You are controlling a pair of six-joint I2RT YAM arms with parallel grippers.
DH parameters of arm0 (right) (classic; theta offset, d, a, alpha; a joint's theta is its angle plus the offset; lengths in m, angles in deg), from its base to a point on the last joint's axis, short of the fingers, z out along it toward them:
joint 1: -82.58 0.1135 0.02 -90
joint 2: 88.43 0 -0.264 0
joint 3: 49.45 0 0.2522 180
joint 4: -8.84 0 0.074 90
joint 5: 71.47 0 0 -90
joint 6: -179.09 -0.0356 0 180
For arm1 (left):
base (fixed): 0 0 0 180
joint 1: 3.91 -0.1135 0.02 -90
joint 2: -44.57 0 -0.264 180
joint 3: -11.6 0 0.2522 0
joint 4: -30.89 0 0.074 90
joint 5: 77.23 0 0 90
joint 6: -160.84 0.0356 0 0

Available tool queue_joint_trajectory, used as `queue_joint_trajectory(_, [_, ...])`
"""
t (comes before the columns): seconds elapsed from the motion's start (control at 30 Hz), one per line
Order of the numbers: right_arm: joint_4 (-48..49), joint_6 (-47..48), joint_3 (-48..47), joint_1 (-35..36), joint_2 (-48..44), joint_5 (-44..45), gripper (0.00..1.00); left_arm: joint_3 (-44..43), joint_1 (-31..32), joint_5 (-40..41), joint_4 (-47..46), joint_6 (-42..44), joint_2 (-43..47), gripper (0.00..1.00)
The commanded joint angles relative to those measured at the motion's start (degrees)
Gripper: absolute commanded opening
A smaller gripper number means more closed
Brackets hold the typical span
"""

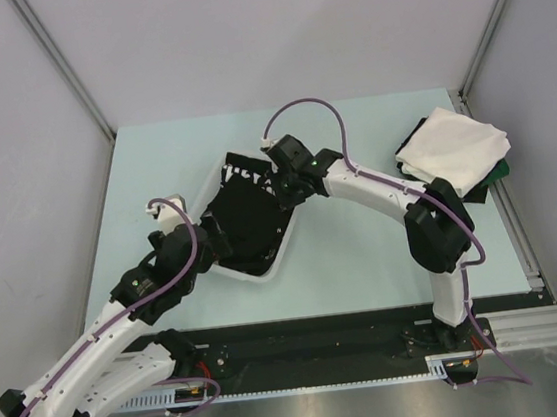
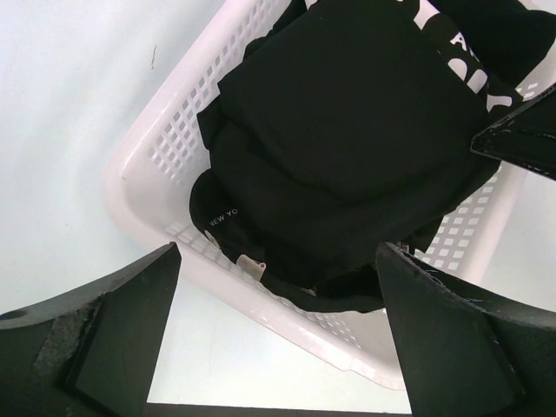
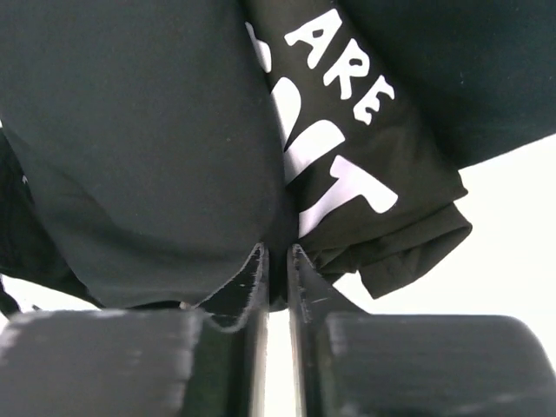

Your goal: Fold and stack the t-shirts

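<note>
Black cotton fills the basket [image 2: 156, 148] in the middle of the table [image 1: 365, 259]: several black shirts [image 2: 347, 148] lie crumpled over one another, among them a lettered shirt [image 3: 347, 156] with white block print. At the far right corner a white shirt [image 1: 452, 143] sits folded on top of a green shirt [image 1: 499, 171], which looks like the stack begun.

The right gripper [image 3: 276, 252] is down in the far end of the basket, its jaws drawn to a narrow slit with a fold of black cloth pinched at their tips. The pinch sits right where a plain black bulge meets the lettered shirt, so I cannot tell which of the two it has, or whether it has both. The left gripper [image 2: 278, 261] hangs wide open just over the near rim of the basket, holding nothing.

This cloth should be light, limp and a little clingy. It will drape from any single pinch and may drag a neighbour up with it, and the light plastic basket could lift or slide too. A thin pinch on one layer is likely to hold, as cotton is not slippery, but a bunched fold can slip free. A hem, collar or shoulder seam gives the surest hold. The small label at the near edge of the pile would suit the open left gripper.
</note>
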Motion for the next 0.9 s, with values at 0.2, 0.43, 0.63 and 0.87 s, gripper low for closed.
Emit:
queue_joint_trajectory(0.2, [-4.58,1.96,-13.49,-1.09,4.53,-1.73,0.0,-2.18,-0.34,0.3,-1.81,0.09,0.03,1.0])
queue_joint_trajectory(0.43, [-10.64,5.38,-35.78,-5.13,5.75,-0.59,0.0,-1.92,-0.34,-0.13,-2.08,-0.44,-0.59,1.0])
queue_joint_trajectory(0.63, [-13.21,6.61,-52.09,-12.86,5.34,0.38,0.0,-1.48,-0.34,-1.19,-3.48,-0.27,-1.55,0.99])
queue_joint_trajectory(0.87, [-8.81,9.42,-42.02,-23.41,-7.83,5.82,0.0,-2.01,-0.34,-2.68,-5.06,0.52,-3.75,0.99])
